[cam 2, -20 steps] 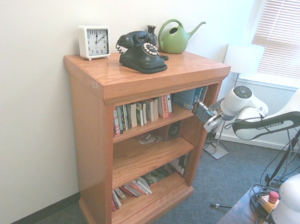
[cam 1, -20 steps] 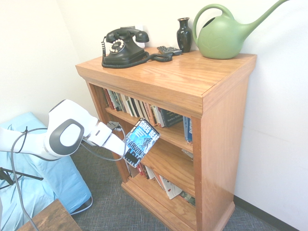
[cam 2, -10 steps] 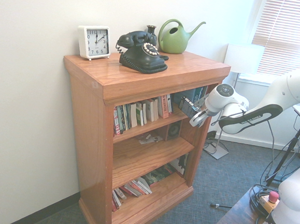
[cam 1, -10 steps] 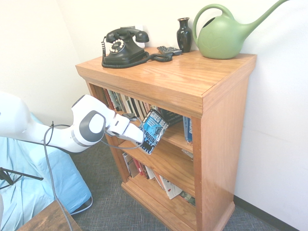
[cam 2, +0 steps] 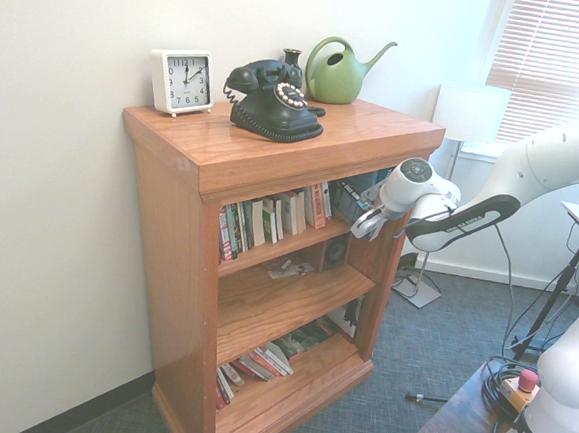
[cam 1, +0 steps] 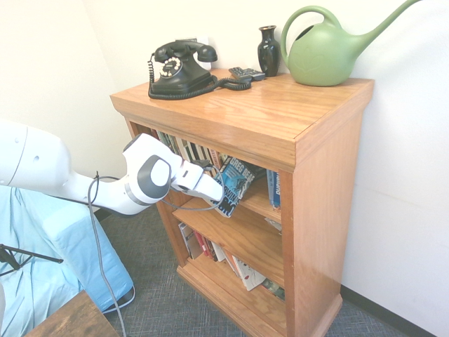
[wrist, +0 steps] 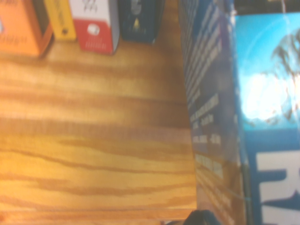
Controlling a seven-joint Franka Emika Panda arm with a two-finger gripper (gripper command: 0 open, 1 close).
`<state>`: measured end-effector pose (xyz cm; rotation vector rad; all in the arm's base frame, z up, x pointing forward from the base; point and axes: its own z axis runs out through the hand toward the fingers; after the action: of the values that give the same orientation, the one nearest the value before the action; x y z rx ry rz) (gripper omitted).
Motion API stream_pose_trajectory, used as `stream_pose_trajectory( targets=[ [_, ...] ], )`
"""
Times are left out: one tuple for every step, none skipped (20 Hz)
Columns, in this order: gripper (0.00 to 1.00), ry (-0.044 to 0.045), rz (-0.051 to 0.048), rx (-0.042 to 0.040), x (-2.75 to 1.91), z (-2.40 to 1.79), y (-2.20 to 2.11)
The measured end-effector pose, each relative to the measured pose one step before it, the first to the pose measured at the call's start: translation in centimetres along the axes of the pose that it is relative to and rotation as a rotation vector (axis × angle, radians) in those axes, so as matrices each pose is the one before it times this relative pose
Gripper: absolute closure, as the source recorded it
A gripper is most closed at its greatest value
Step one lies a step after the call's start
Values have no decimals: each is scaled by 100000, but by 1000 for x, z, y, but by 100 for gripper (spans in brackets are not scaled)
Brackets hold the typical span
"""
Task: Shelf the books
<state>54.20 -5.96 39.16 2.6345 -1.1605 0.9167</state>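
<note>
Tool (cam 1: 219, 191) grips glossy rectangular paperback (cam 1: 235, 184) at wooden bookcase (cam 1: 330, 196).

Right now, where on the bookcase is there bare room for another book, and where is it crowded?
The top shelf is packed with books on one side; the free gap lies beside them, where the gripper holds the Greg Bear book. The middle shelf is mostly bare. The bottom shelf has leaning books at the back.
</note>
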Motion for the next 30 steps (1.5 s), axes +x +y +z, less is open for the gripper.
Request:
stream_pose_trajectory(
  targets=[
    [100,-397,1091,226,145,56,-89],
    [100,-417,1023,339,132,34,-157],
    [100,-452,993,532,171,8,-255],
    [100,-550,954,754,162,-34,-375],
    [100,-676,844,888,52,-54,-495],
    [100,-455,538,1045,99,-127,-537],
    [100,-391,359,953,112,-113,-503],
    [100,-197,236,749,204,-70,-373],
    [100,-91,256,455,307,17,-270],
    [100,-22,109,132,255,109,-80],
    [100,-300,361,-210,122,243,50],
    [100,-191,172,-121,165,178,82],
    [100,-47,22,-76,323,189,73],
    [100,-1,-132,-150,302,220,71],
    [100,132,40,-127,354,210,58],
    [100,48,-4,-111,266,201,-19],
    [100,-162,-51,-57,77,219,-78],
    [100,-321,-239,-15,-106,226,-107],
    [100,64,-474,59,-72,9,-97],
    [100,180,-625,-50,-62,9,-40],
    [100,376,-816,-145,-73,20,-28],
    [100,364,-594,-103,-95,7,-57],
    [100,294,-500,-132,-77,36,-27],
    [100,274,-276,-177,-81,71,-8],
    [100,265,-190,-180,-72,87,-3],
    [100,324,-147,-170,-75,103,-17],
    [100,291,36,-181,-62,122,-23],
    [100,234,42,-125,-18,142,-40],
    [100,98,2,-77,21,28,-33],
    [100,32,-31,-110,30,29,-24]
  ],
)
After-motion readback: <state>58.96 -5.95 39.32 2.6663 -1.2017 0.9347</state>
